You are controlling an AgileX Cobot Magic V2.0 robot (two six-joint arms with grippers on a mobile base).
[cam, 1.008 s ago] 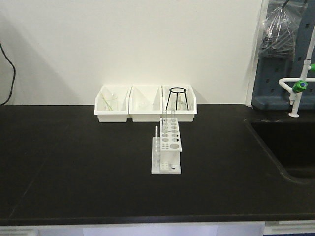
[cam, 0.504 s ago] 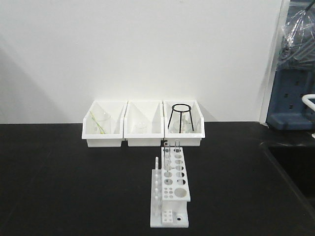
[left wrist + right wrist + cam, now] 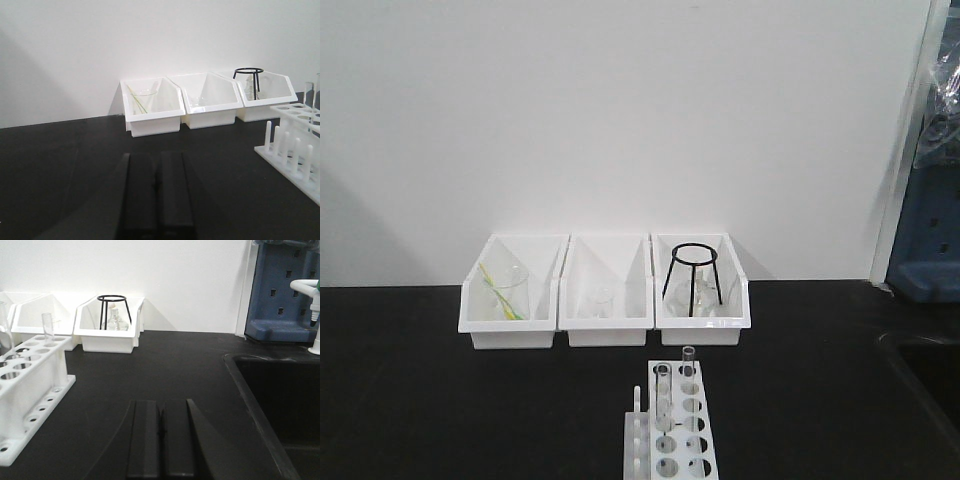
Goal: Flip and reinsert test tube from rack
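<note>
The white rack (image 3: 672, 445) stands at the bottom middle of the front view, and it holds two upright clear test tubes (image 3: 664, 392) (image 3: 688, 363) at its far end. In the left wrist view the rack (image 3: 292, 145) is on the right, with a tube (image 3: 308, 100) at the frame edge. In the right wrist view the rack (image 3: 31, 372) is on the left, with a tube (image 3: 48, 326) standing in it. My left gripper (image 3: 157, 156) is shut and empty, low over the black bench. My right gripper (image 3: 161, 402) is also shut and empty. Neither gripper appears in the front view.
Three white bins (image 3: 608, 300) line the wall behind the rack. The left one holds a beaker (image 3: 506, 290), and the right one holds a black tripod stand (image 3: 692, 280). To the right of the right gripper are a black sink (image 3: 272, 390), a white tap (image 3: 314, 315) and a blue pegboard (image 3: 280, 290).
The front view has moved closer to the wall. The bins look larger, and the rack has slid down to the bottom edge of the frame. The objects themselves have not shifted.
</note>
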